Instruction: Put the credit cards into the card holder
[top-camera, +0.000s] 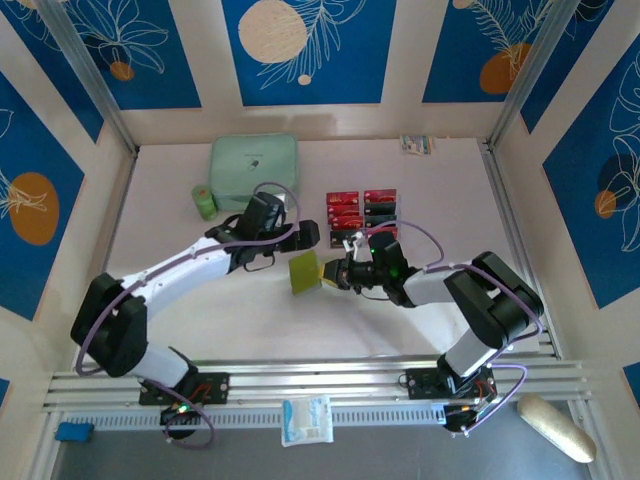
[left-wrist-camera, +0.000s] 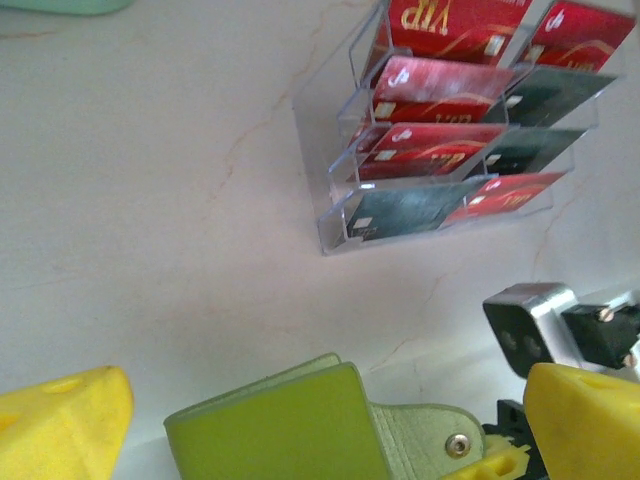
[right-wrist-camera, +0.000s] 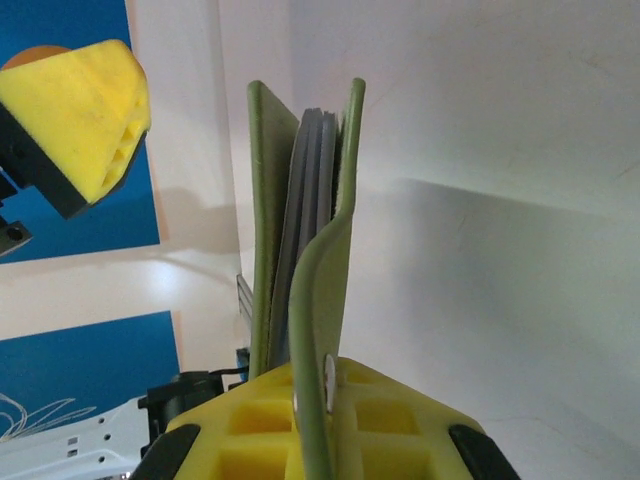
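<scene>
**Desk:** Where is the holder (top-camera: 303, 272)?

**Photographer:** Near the middle of the table (top-camera: 230, 320), in the grip of the right gripper (top-camera: 335, 272). It is just in front of the clear tray (left-wrist-camera: 325, 232), where the red and black cards (left-wrist-camera: 450, 130) sit in stepped rows.

**Desk:** How is it held?

**Photographer:** By its snap tab (left-wrist-camera: 440, 440). The right gripper's jaws are pinched on the tab, and the holder juts out from them toward the left arm. From the right wrist, it stands on edge with its olive covers slightly parted and grey leaves between them.

**Desk:** And the left gripper (top-camera: 302, 238)?

**Photographer:** It is spread wide and holds nothing. Its yellow pads (left-wrist-camera: 65, 420) stand one on either side of the holder, both apart from it. From the left wrist, the olive cover lies low between them, with the tab running off to the right.

**Desk:** Is the holder resting on the table?

**Photographer:** I cannot tell whether its lower edge touches.

**Desk:** And the cards?

**Photographer:** They are in the tray's slots, just beyond both grippers and touched by neither. A mint case (top-camera: 253, 165) lies at the back, left of centre, behind the left arm
</scene>
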